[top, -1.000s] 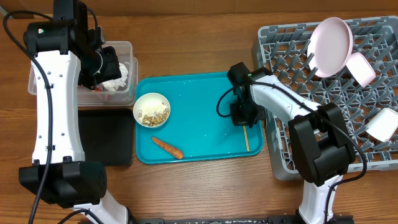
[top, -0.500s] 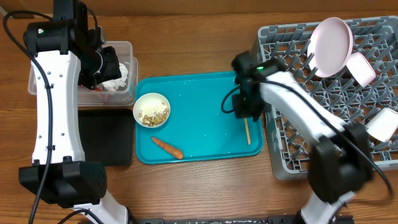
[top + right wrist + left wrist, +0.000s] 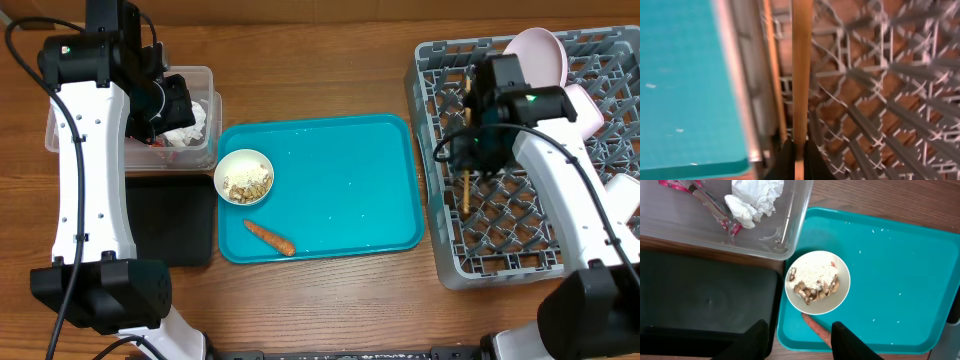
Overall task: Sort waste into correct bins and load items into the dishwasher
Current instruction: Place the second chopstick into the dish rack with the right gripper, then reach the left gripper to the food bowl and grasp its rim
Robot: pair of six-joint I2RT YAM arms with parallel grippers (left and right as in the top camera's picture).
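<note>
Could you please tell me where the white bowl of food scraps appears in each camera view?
Overhead: white bowl on the teal tray, left end.
Left wrist: picture centre, at the tray's left edge.
Right wrist: not in view.
Shared landmark: the teal tray, in all three.

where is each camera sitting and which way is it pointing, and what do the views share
overhead: above the table, facing straight down on the teal tray, dish rack and both arms
left wrist: over the tray's left edge, facing down at the bowl, clear tub and black tray; the open left gripper shows at the bottom
right wrist: low over the rack, looking along the chopstick clamped in the right gripper
shared: the teal tray is in all three
</note>
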